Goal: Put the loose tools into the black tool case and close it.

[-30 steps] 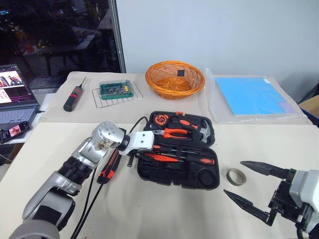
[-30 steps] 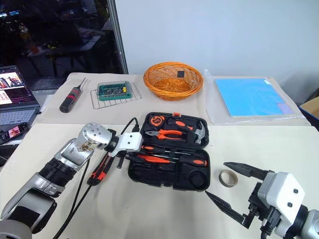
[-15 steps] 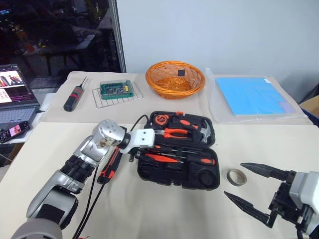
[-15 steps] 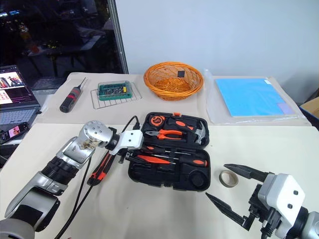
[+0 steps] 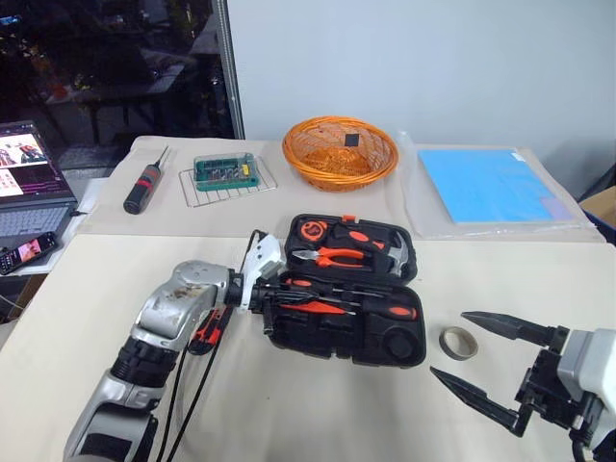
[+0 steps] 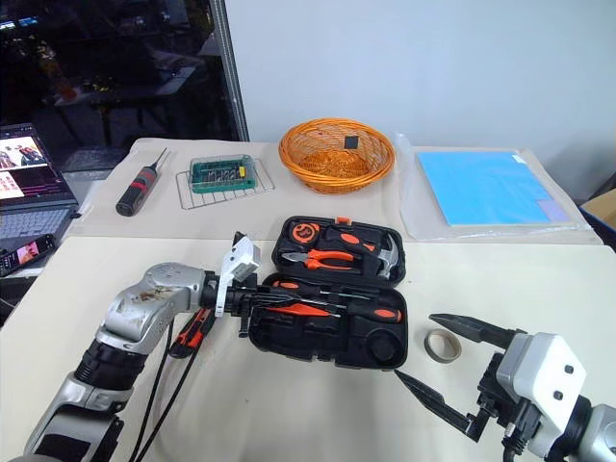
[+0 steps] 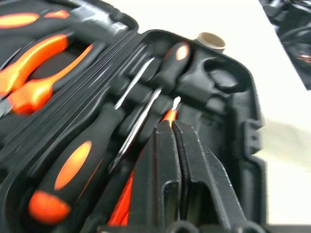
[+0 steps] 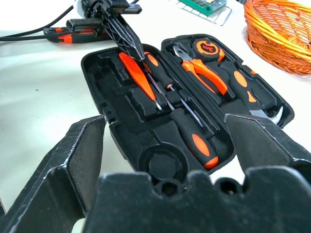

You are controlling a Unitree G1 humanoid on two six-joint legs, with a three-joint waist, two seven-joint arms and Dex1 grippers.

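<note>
Black tool case (image 5: 387, 339) lies open mid-worktop (image 5: 318, 414), lid tray at the back with pliers and tape measure, near tray with screwdrivers.

Left to right:
- One loose tool (image 5: 208, 327), orange-and-black, is on the worktop just left of the case, partly under my left forearm and beside the cables. Not packed yet.
- My left gripper (image 7: 176, 127) has its fingers pressed together, nothing between them, tips over the orange screwdriver (image 8: 137, 77) in the near tray. Risk: that screwdriver looks only half seated; a poke with shut fingers could lever it or its neighbours out of the slots.
- Risk at closing: any shaft standing proud would stop the lid from latching.
- Tape roll (image 5: 457, 342) sits just right of the case, also part of the job.
- My right gripper (image 5: 486, 364) has its fingers spread wide and holds nothing, near the case's right end. A swing in could shove the case.
</note>
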